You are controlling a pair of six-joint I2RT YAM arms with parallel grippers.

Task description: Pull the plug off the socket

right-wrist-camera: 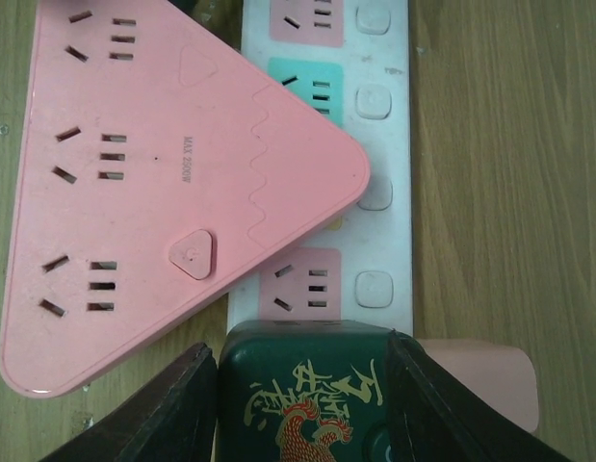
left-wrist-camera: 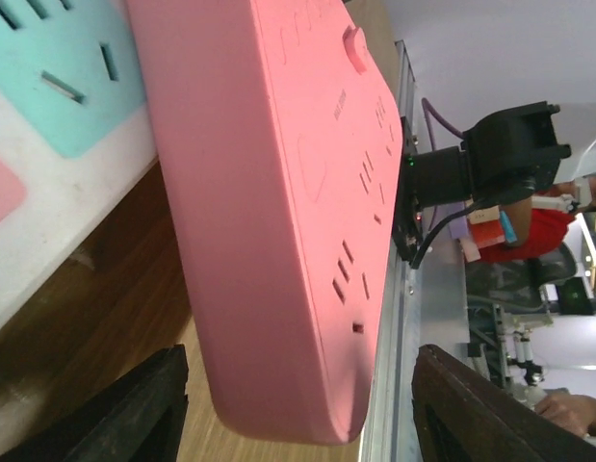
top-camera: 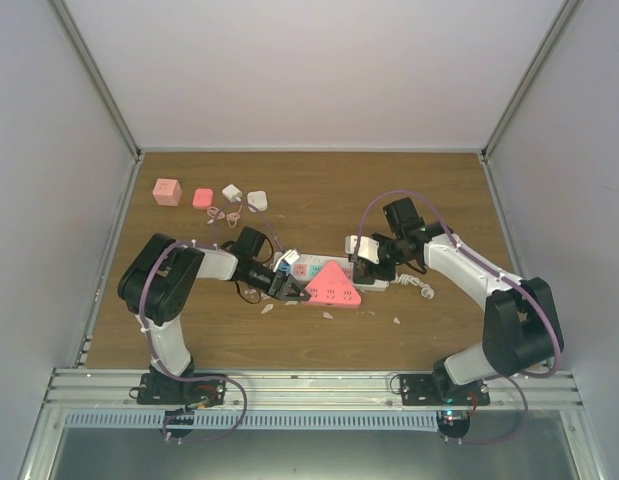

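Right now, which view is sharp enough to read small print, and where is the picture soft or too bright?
Right wrist: sharp and evenly lit, the print on the pink triangular plug is readable. Left wrist: the plug sits close and looks soft, the background at right is washed out. Top external: even light, faint shadows, the socket small.

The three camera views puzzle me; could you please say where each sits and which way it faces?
Top: above and behind, looking down; left arm, right arm, socket, pink plug show.
Left wrist: low beside the pink plug, facing along it; left gripper straddles it.
Right wrist: above the socket, facing straight down; right gripper clamps a green block.
All three share pink plug and socket.
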